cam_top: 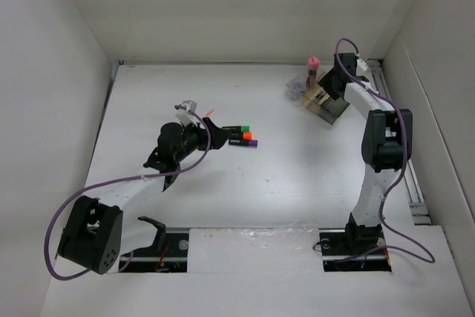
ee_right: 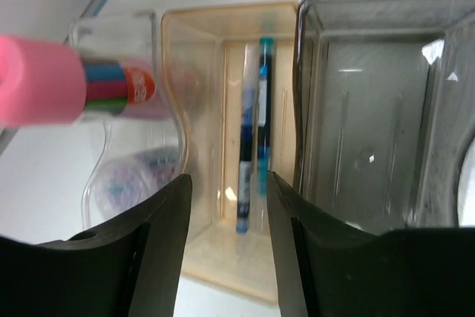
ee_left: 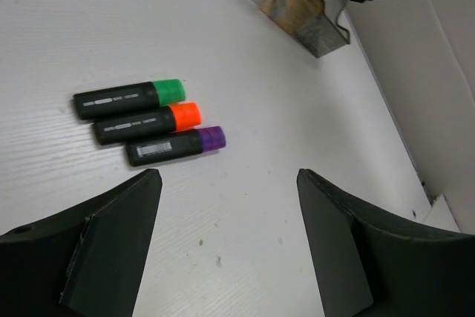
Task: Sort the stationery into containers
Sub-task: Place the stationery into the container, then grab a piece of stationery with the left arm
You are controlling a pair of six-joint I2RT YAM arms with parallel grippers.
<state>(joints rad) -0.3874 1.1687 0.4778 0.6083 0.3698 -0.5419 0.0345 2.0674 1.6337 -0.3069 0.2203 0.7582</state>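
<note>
left fingers (ee_left: 111,250) wide open, empty; three markers (ee_left: 148,120) lie on the counter (ee_left: 297,109) ahead of them. expect light, rigid, smooth barrels: grip one across mid-barrel. right fingers (ee_right: 156,257) part-open, empty; two pens lie beyond them in the tan compartment (ee_right: 200,35).

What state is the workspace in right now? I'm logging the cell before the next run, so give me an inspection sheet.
Surface: white table, no spills seen.
Job's things: green marker, orange marker and purple marker lie side by side on the table. The blue-white pen lies in the tray's tan compartment, beside a second pen. The pink-capped bottle is in the clear compartment. The smoky compartment looks empty.
Clutter: thin red sliver beside the left wrist, too small to identify.
Grippers: left gripper open, short of the markers. Right gripper open over the tan compartment.
Cables: left purple cable and right purple cable loop loose near the bases.
Surroundings: white walls and a rail at the right edge.
</note>
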